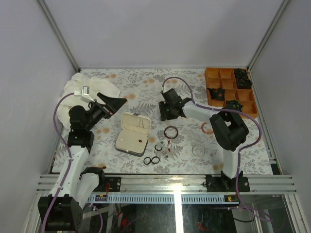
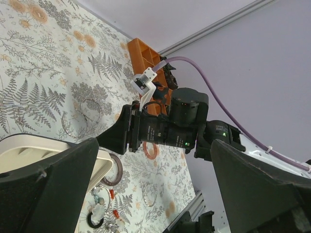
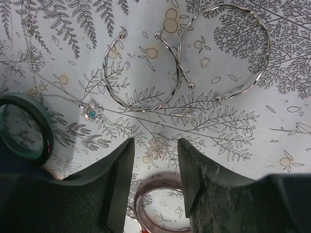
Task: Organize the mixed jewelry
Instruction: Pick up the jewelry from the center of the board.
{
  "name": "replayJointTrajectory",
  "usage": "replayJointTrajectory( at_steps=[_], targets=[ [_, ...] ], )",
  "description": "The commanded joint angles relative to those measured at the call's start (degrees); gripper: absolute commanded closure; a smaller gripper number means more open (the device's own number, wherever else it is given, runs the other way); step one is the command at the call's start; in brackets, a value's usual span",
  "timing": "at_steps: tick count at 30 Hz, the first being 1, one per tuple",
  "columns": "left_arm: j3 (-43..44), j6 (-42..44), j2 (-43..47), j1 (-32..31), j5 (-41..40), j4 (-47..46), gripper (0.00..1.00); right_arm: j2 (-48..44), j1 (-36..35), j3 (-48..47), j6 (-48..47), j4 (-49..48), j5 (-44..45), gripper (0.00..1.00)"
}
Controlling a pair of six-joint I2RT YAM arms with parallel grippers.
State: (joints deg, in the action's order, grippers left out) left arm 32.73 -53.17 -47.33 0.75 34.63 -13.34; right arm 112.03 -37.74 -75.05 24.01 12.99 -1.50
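The mixed jewelry lies scattered on the floral cloth. In the right wrist view, my right gripper is open just above the cloth, with a tiny silver snowflake piece lying untouched between its fingertips. Two thin silver wire hoops lie beyond it. A dark bangle sits at the left and a small blue-stone pendant lies near it. A shiny ring lies under the jaws. From above, a reddish-brown bangle and three black rings show. My left gripper hangs wide open and holds nothing.
The navy case lies open, its cream lining up, left of the jewelry. An orange divided tray with black rosettes stands at the back right. A white cloth is bunched at the back left. An orange-pink ring lies under the right arm.
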Motion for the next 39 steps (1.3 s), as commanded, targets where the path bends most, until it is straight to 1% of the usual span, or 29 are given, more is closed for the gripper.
replayJointTrajectory(
  at_steps=[1,8,9,11,21,39],
  targets=[
    [-0.70,-0.44,0.21,0.37,0.93,-3.53,0.00,-0.59,1.36,-0.87,0.28,-2.42,-2.08,0.53],
    [-1.03,-0.77,-0.19,0.47,0.98,-4.25,0.00,0.08,2.11,-0.27,0.80,-3.50,-4.48,0.59],
    [-1.13,-0.79,-0.20,0.48,1.03,-4.24,0.00,0.16,2.14,-0.22,0.87,-3.52,-4.86,0.63],
    [-1.18,-0.85,-0.18,0.43,1.02,-4.32,0.00,0.29,2.22,-0.02,0.91,-3.46,-5.57,0.65],
    [-1.59,-1.14,-0.08,0.47,1.30,-4.63,0.00,-0.86,2.23,1.76,1.05,-2.62,-6.04,0.62],
    [-1.96,-1.50,-0.24,0.70,1.40,-5.27,0.00,0.71,2.23,1.83,1.19,-2.35,-7.20,0.63]
  ],
)
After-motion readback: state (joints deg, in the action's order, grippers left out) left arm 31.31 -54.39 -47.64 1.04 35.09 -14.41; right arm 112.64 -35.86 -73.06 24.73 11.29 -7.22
